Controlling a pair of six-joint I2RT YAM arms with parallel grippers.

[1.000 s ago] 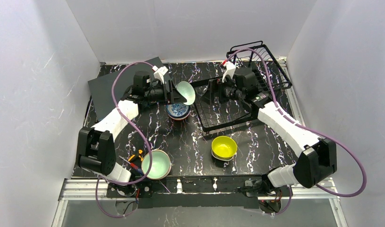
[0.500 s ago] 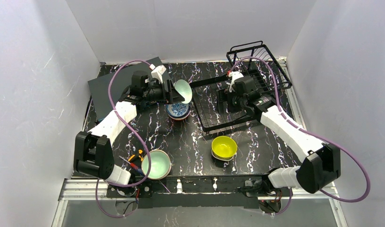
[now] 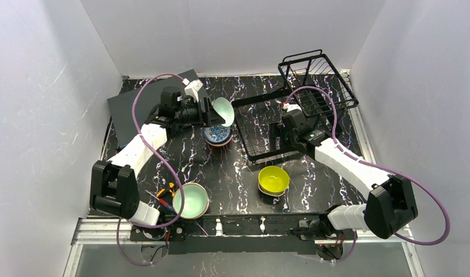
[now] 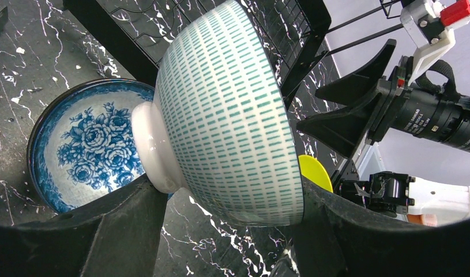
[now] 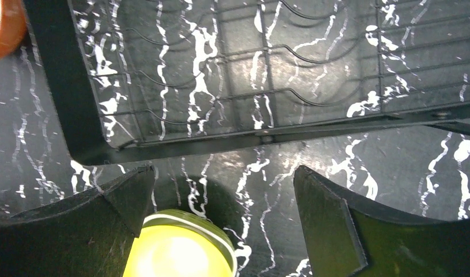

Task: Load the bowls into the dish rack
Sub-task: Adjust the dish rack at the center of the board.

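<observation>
My left gripper is shut on a white bowl with mint-green dashes, held tilted on its side above the blue-and-white patterned bowl. In the left wrist view the held bowl sits between my fingers, over the patterned bowl. The black dish rack stands at the back right, its flat frame reaching to the middle. My right gripper is open and empty over the frame's near edge, behind the yellow bowl, which shows low in the right wrist view.
A mint-green bowl sits inside a pinkish one at the front left, next to small orange and blue items. A dark grey flat box lies at the back left. White walls close in three sides.
My right gripper has drawn back from the rack's basket toward the near edge of the frame, behind the yellow bowl. My left gripper with its bowl has shifted slightly left, then held still.
</observation>
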